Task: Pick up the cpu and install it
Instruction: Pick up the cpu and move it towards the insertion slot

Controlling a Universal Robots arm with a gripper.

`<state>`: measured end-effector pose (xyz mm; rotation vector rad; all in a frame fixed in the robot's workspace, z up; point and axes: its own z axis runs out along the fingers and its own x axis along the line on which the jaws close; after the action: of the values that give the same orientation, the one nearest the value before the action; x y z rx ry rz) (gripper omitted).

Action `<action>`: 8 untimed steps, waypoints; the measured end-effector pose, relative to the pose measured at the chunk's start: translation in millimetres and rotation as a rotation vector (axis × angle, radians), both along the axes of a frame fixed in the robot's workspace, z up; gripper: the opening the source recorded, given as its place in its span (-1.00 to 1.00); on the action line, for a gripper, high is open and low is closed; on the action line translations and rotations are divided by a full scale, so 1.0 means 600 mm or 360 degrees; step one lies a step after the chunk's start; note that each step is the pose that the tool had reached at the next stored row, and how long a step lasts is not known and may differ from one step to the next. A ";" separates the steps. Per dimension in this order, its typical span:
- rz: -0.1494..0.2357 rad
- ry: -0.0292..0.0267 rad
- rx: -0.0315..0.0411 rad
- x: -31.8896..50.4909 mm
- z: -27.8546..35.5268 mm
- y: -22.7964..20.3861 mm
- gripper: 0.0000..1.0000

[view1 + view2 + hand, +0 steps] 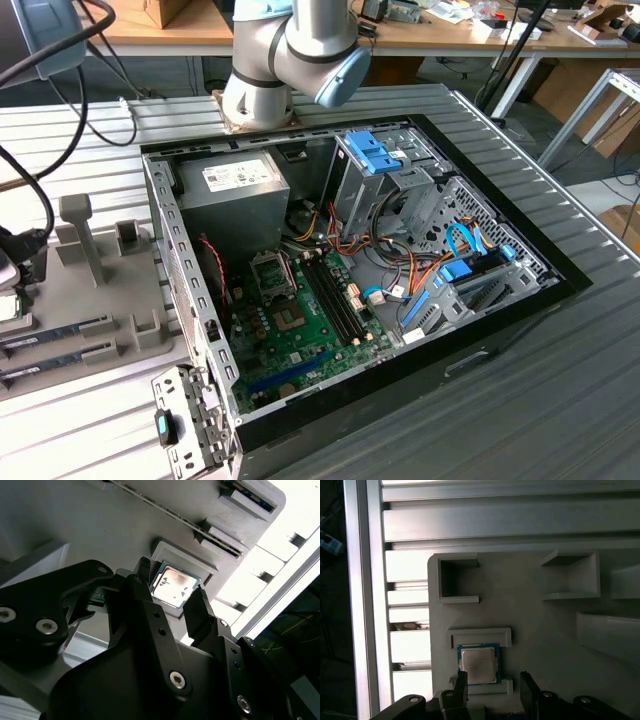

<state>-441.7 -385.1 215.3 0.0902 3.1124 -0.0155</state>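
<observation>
While the gripper (pixel 171 589) hangs over the grey tray (pixel 100 525), its two black fingers (pixel 150 615) stand apart, clamped on nothing. Cpu (pixel 172 586) lies flat in a shallow square pocket of the tray, silver top up, thin green rim showing.

Second wrist view: the chip sits between and just beyond the fingertips, framed by them.

First wrist view: gripper (pixel 494 676) is off-centre to the cpu (pixel 478 664). One finger (pixel 461 686) overlaps a corner of the chip. The other stands clear of the opposite edge, with bare tray (pixel 545 630) between. Whether finger and chip touch: cannot tell. Raised lips bound the pocket on two opposite sides.

Exterior view: tray (pixel 110 300) lies on the slatted table (pixel 80 130), to the exterior view's left of the open case (pixel 450 355). Memory sticks (pixel 70 327) rest in slots along the tray's near part. Motherboard (pixel 300 330) lies flat on the case floor. Socket (pixel 272 272) sits on the board close to the grey power supply box, well apart from the tray. Arm (pixel 290 50) rises at the far side of the case.
</observation>
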 end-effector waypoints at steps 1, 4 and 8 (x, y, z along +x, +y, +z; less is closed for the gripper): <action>0.0000 -0.00003 0.0000 -0.001 -0.001 0.0000 0.08; 0.0000 -0.00002 0.0000 -0.001 -0.007 0.0004 0.08; 0.0000 0.00000 -0.0001 -0.003 -0.013 0.0043 0.08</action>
<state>-443.3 -382.5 207.6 0.0904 3.1124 -0.0166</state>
